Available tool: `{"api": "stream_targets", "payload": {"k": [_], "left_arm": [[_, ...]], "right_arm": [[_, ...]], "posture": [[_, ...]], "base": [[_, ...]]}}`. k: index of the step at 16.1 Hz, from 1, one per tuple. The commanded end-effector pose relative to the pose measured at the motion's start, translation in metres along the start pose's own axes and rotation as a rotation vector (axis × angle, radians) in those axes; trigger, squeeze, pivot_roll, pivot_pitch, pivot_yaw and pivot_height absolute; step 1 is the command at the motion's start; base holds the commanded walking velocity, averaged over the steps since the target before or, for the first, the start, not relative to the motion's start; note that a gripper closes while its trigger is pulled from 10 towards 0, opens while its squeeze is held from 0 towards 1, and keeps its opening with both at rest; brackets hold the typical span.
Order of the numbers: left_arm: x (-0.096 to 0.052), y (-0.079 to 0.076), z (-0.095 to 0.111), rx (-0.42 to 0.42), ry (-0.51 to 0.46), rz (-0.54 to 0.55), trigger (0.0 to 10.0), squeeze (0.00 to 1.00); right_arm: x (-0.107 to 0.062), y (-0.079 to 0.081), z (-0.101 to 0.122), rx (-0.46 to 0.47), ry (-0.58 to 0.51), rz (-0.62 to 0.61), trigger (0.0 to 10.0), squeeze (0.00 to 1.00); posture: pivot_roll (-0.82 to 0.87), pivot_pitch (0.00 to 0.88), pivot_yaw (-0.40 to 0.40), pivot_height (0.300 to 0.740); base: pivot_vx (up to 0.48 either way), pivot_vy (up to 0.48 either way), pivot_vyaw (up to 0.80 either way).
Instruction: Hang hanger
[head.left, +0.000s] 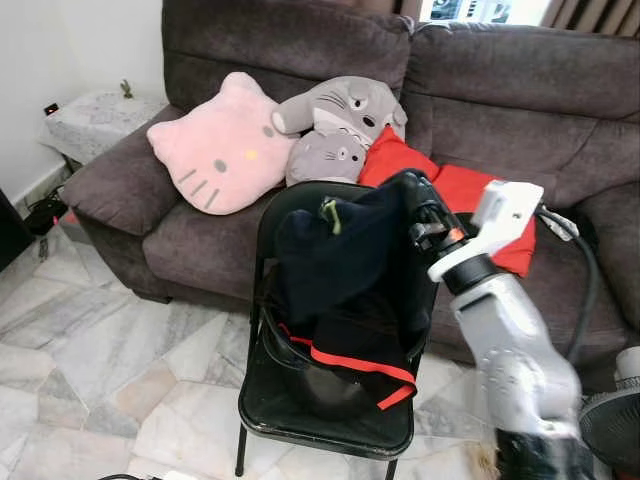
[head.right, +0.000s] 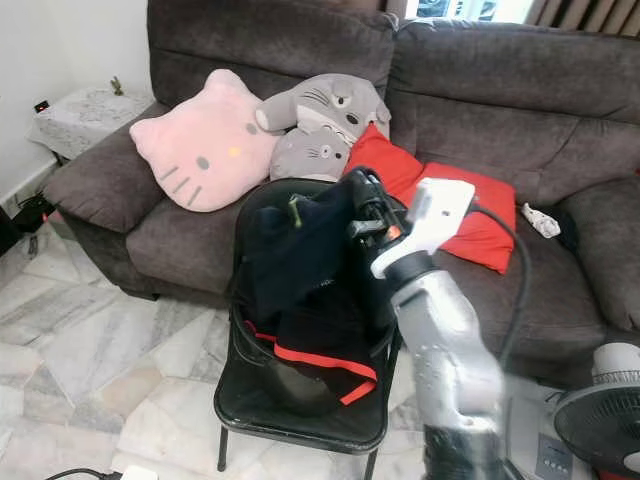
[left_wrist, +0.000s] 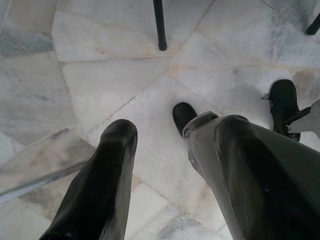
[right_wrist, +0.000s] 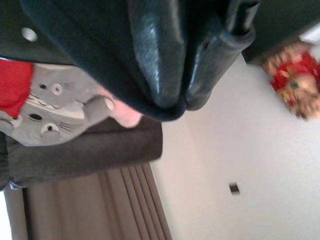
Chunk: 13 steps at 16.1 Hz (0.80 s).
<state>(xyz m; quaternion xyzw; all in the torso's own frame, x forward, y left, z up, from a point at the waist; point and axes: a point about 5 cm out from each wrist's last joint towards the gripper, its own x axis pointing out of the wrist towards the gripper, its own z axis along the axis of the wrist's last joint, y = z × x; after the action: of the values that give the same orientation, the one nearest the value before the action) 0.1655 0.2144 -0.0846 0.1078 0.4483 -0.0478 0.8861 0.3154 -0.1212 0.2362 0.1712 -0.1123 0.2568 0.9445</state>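
In the left eye view, one black folding chair (head.left: 330, 410) is seen in front of a dark grey sofa (head.left: 500, 80). One dark garment (head.left: 335, 250) with red trim is heaped on the chair, and a small green hanger hook (head.left: 329, 212) is seen poking out at the garment's top. The right gripper (head.left: 415, 200) is held at the top of the chair's backrest, against the garment. Three cushions are counted on the sofa behind the chair: one pink cat cushion (head.left: 220, 145) and two grey ones (head.left: 345, 105), with one red cloth (head.left: 470, 195) beside them.

In the right eye view, one white fan (head.right: 600, 410) is seen to the right of the chair.

In the left wrist view, the left gripper (left_wrist: 172, 170) is pointed at a marble floor (left_wrist: 100, 75), its two fingers (left_wrist: 107, 170) spread apart, with one chair leg (left_wrist: 159, 25) beyond.

In the right wrist view, the two fingers (right_wrist: 160, 60) are pressed together on the dark fabric.
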Motion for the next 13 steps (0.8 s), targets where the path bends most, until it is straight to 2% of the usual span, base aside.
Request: {"api": "stream_targets", "payload": {"k": [1, 3, 5, 7, 9, 11, 12, 13], "left_arm": [[-0.002, -0.001, -0.009, -0.003, 0.043, -0.004, 10.0, 0.00], [-0.001, -0.002, -0.008, -0.002, 0.044, -0.004, 10.0, 0.00], [-0.001, -0.002, -0.008, -0.004, 0.045, -0.003, 10.0, 0.00], [-0.001, -0.001, -0.009, -0.007, 0.050, -0.002, 10.0, 0.00], [-0.002, -0.001, -0.010, -0.009, 0.055, 0.000, 10.0, 0.00], [-0.002, 0.000, -0.011, -0.011, 0.058, 0.003, 10.0, 0.00], [-0.002, 0.000, -0.011, -0.011, 0.058, 0.003, 10.0, 0.00], [-0.002, -0.001, -0.010, -0.010, 0.055, 0.001, 10.0, 0.00]], "right_arm": [[-0.004, 0.004, -0.002, -0.015, 0.046, 0.005, 10.0, 0.00], [-0.026, 0.001, -0.029, -0.129, 0.297, -0.023, 10.0, 0.00], [-0.043, 0.004, -0.045, -0.180, 0.431, 0.024, 10.0, 0.00], [-0.055, -0.008, -0.064, -0.247, 0.576, -0.015, 10.0, 0.00], [-0.059, -0.014, -0.071, -0.263, 0.618, -0.052, 10.0, 0.00], [-0.060, -0.015, -0.074, -0.217, 0.628, -0.058, 10.0, 0.00], [-0.060, -0.010, -0.075, -0.222, 0.634, 0.011, 10.0, 0.00], [-0.062, -0.007, -0.076, -0.278, 0.653, 0.096, 10.0, 0.00]], "posture": [[-0.11, 0.076, -0.026, 0.740], [-0.12, 0.075, -0.026, 0.740], [-0.12, 0.075, -0.028, 0.740], [-0.12, 0.073, -0.029, 0.740], [-0.12, 0.075, -0.029, 0.740], [-0.12, 0.078, -0.029, 0.740], [-0.12, 0.080, -0.028, 0.740], [-0.12, 0.080, -0.028, 0.740]], "base": [[0.000, 0.000, 0.00], [0.000, 0.000, 0.00], [0.000, 0.000, 0.00], [0.000, 0.000, 0.00], [0.000, 0.000, 0.00], [0.000, 0.000, 0.00], [0.000, 0.000, 0.00], [0.000, 0.000, 0.00]]}}
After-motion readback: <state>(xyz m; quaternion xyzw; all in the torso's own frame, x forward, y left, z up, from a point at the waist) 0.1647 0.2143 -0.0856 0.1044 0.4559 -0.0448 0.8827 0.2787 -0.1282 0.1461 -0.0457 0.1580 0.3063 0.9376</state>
